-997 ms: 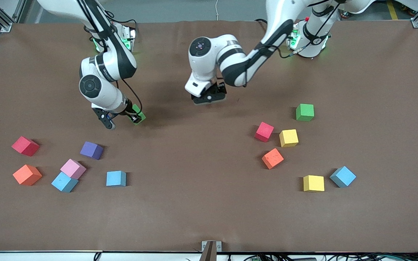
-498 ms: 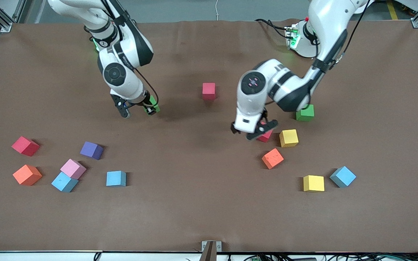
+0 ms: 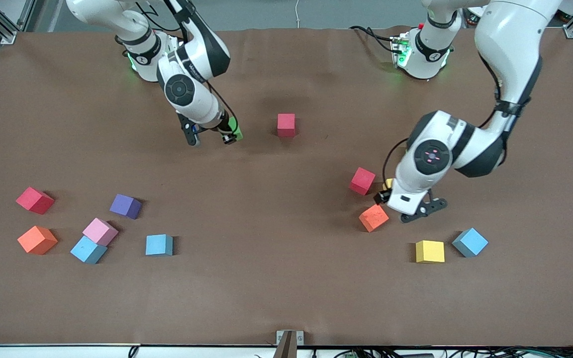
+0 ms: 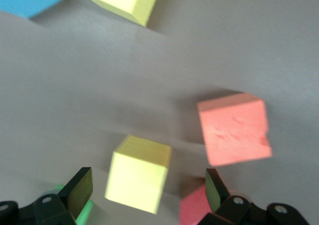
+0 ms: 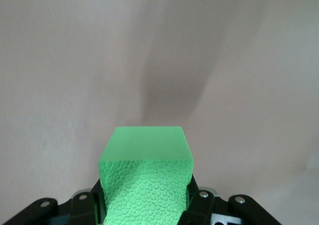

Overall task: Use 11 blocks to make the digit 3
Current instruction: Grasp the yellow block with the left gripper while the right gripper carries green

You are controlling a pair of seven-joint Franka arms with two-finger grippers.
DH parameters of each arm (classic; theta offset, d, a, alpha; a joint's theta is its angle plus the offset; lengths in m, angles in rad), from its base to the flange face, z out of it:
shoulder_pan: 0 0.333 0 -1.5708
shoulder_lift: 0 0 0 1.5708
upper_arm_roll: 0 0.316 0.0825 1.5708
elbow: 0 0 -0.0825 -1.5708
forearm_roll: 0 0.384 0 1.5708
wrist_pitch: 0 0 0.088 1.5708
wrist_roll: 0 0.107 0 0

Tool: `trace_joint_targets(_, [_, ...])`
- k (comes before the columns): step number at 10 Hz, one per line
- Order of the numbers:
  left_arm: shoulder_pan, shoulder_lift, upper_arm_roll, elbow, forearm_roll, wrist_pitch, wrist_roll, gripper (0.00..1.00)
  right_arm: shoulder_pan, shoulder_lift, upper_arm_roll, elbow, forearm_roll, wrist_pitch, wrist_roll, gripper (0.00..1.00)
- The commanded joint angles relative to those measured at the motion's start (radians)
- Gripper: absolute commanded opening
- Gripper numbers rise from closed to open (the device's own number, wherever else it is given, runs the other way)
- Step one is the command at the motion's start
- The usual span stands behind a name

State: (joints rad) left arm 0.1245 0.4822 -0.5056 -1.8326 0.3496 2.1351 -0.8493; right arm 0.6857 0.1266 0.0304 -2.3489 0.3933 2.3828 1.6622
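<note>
My right gripper [image 3: 231, 135] is shut on a green block [image 3: 237, 131], held well above the table beside a lone red block [image 3: 286, 124]; the right wrist view shows this green block [image 5: 147, 175] between the right gripper's [image 5: 147, 205] jaws. My left gripper [image 3: 406, 204] hangs open over a yellow block [image 3: 388, 184], mostly hidden by the arm. In the left wrist view that yellow block [image 4: 137, 175] lies between the left gripper's [image 4: 148, 186] jaws, beside an orange block [image 4: 234, 130] and a red one [image 4: 194, 207]. No digit 3 shows.
Near the left gripper lie red [image 3: 362, 180], orange [image 3: 373, 217], yellow [image 3: 429, 251] and blue [image 3: 469, 242] blocks. Toward the right arm's end lie red [image 3: 35, 200], purple [image 3: 125, 206], pink [image 3: 100, 231], orange [image 3: 37, 239] and two blue [image 3: 88, 249] [image 3: 159, 244] blocks.
The left arm left a red block at the middle and swung open to the yellow block at its own end. The right gripper carried the green block toward the red block.
</note>
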Motion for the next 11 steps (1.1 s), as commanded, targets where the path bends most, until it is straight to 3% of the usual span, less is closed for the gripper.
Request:
trace_joint_targets(1, [0.012,-0.022,-0.013,-0.045,-0.003,0.002,0.077,1.0,0.099,-0.004,-0.007,-0.009,0.033,0.103,0.161,0.23])
trace_joint_targets(2, [0.015,-0.037,-0.027,-0.091,-0.003,0.008,0.103,1.0,0.119,0.007,-0.006,-0.009,0.033,0.128,0.209,0.24])
trace_joint_targets(5, [0.053,-0.051,-0.051,-0.238,0.002,0.217,0.128,1.0,0.179,0.05,-0.006,-0.009,0.036,0.183,0.33,0.24])
trace_joint_targets(8, [0.079,-0.045,-0.051,-0.267,0.093,0.23,0.131,1.0,0.228,0.123,-0.006,0.005,0.036,0.239,0.401,0.26])
trace_joint_targets(11, [0.09,-0.039,-0.051,-0.27,0.104,0.232,0.133,1.0,0.264,0.137,-0.007,0.011,0.036,0.242,0.479,0.27])
